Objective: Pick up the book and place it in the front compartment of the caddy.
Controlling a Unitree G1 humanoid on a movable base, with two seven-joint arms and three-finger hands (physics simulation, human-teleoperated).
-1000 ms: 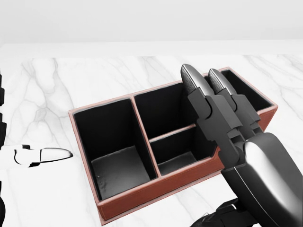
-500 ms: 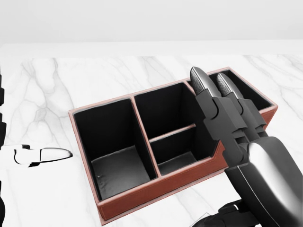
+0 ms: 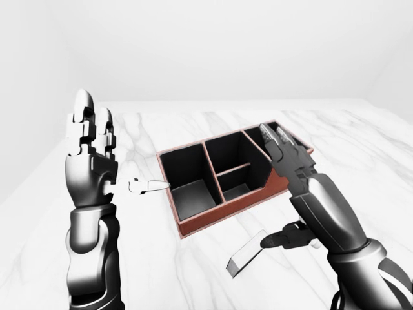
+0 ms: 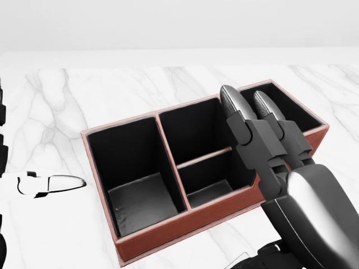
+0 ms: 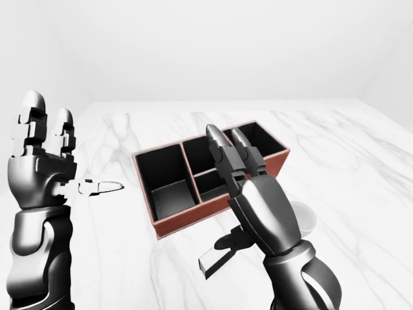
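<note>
Right robot hand (image 3: 293,169) open over one caddy (image 3: 193,223); one book (image 3: 245,259).

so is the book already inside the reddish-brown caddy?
No: the flat white book lies on the marble table, apart from the caddy.

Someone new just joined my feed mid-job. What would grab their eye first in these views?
The red-brown caddy with black compartments sits mid-counter on the white marble counter. The right hand reaches over its right end with fingers extended, thumb against a white book below the caddy. The left hand stands raised and open at the left.
</note>
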